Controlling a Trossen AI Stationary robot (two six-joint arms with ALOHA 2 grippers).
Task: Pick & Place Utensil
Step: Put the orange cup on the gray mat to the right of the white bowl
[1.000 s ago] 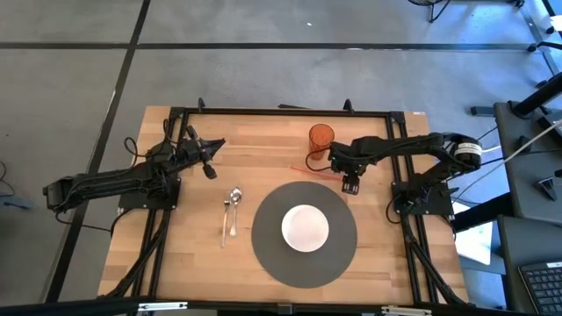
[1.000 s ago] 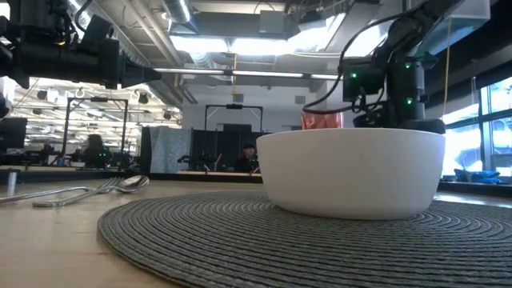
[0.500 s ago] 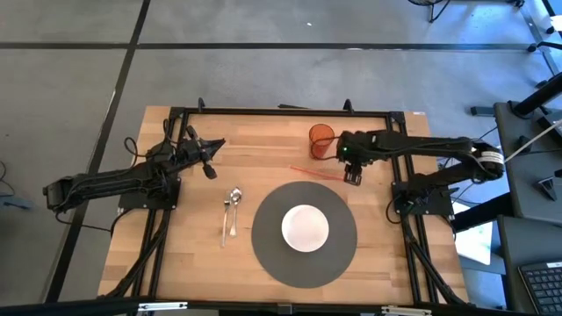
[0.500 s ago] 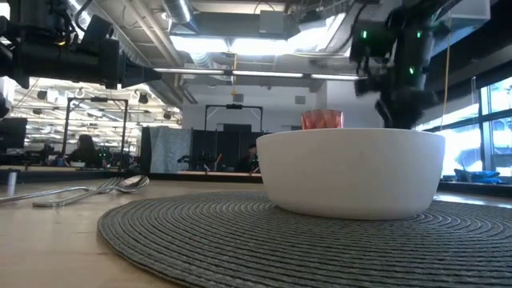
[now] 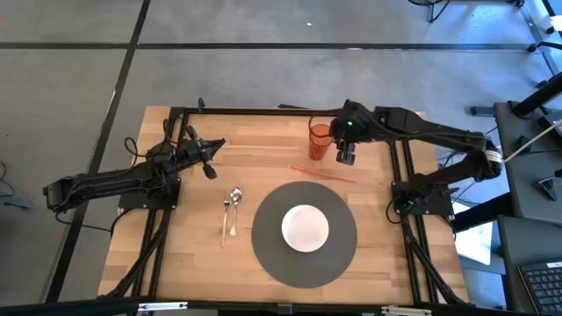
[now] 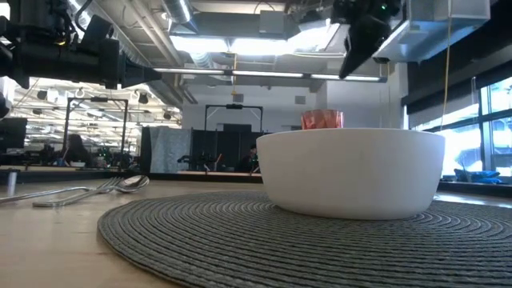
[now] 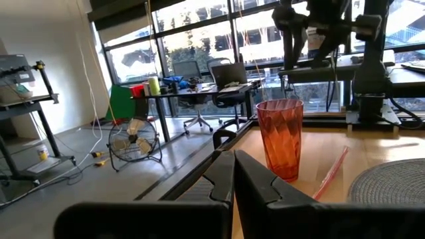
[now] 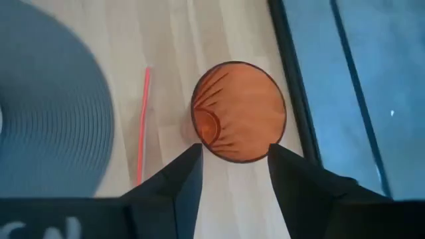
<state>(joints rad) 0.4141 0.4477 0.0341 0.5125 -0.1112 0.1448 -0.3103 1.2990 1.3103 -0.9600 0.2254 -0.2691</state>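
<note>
Utensils first: fork (image 5: 224, 224) and spoon (image 5: 234, 207) lie untouched at nine o'clock of the placemat (image 5: 263, 250). Farther back, right end effector (image 5: 346, 156) hangs partly open and empty above the orange cup (image 5: 320, 138). Approach stage, I'd say; next, grip the cup. Left end effector (image 5: 209, 168) waits, closed.

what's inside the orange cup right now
Nothing: the right wrist view looks straight down into the cup and shows only its ribbed wall and bare bottom. The red straw lies on the table beside it. The open right gripper hovers above.
</note>
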